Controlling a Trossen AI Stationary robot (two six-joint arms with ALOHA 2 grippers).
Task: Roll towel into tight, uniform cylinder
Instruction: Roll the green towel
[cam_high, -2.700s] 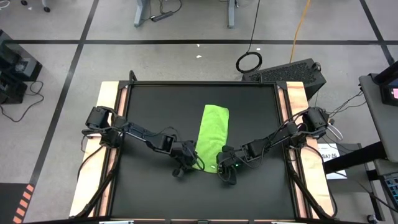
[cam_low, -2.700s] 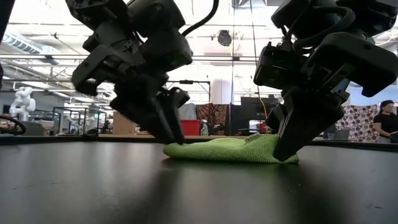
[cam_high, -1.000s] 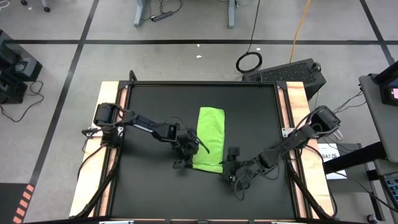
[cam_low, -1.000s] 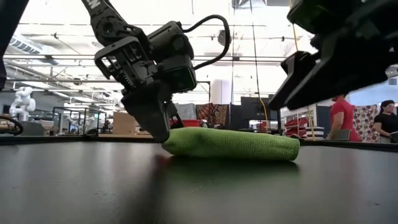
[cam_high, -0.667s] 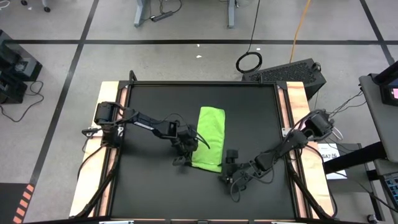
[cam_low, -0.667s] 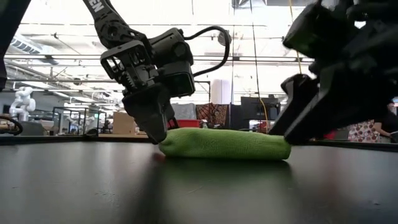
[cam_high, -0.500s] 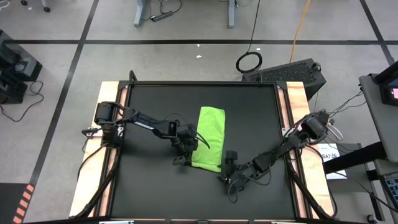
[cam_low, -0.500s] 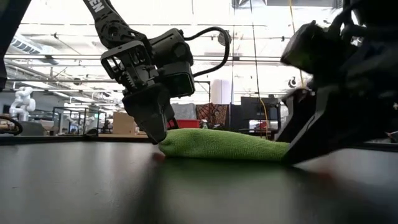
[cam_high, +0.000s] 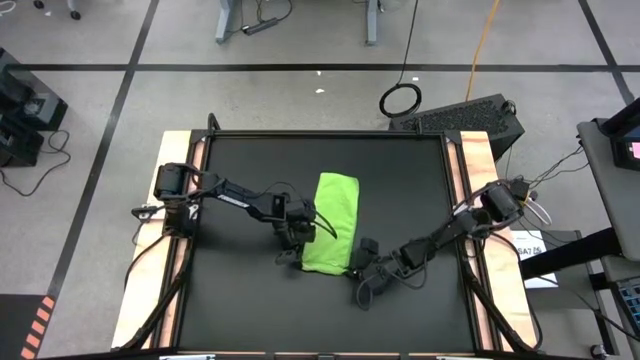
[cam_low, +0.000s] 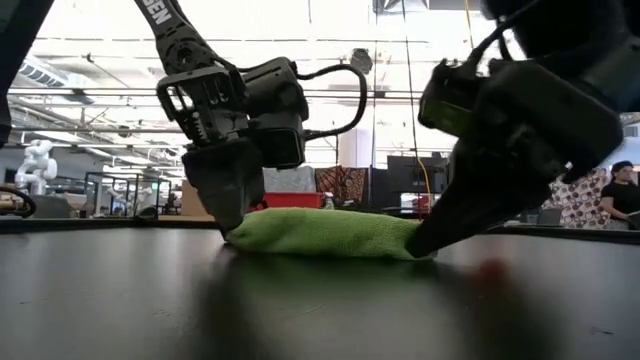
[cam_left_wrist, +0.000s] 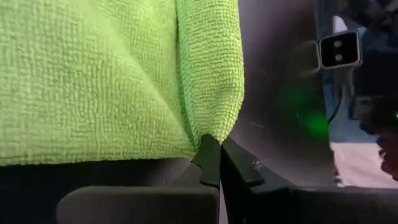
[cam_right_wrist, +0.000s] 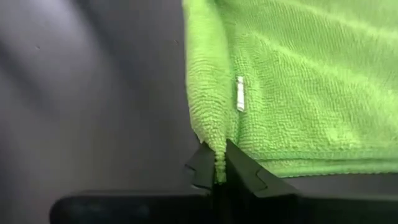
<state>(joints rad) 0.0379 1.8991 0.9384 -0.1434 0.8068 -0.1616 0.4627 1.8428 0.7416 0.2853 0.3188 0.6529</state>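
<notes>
Now both grippers pinch the near end of the towel (cam_high: 331, 222), which lies as a folded strip near the middle of the black table (cam_high: 230, 160), its long side running away from you. Your left gripper (cam_high: 291, 254) has its jaws shut on the near left corner, and your right gripper (cam_high: 352, 270) has its jaws shut on the near right corner.

To roll well, you would likely want to lift both corners together, carry them evenly over the strip and keep the two ends level, so the first turn lands straight and snug; a lead by either arm would probably skew the roll into a cone.

Only the wrist views confirm the grips: the left wrist view shows the dark fingers (cam_left_wrist: 209, 163) meeting on the cloth's corner, and the right wrist view shows the fingers (cam_right_wrist: 241, 169) closed on a fold of the edge beside a small white tag (cam_right_wrist: 240, 93). From above you get the strip's outline and the arms' reach, but not the pinch. At table height you see what neither gives: the towel's low, thick profile, with both tips down at the tabletop
</notes>
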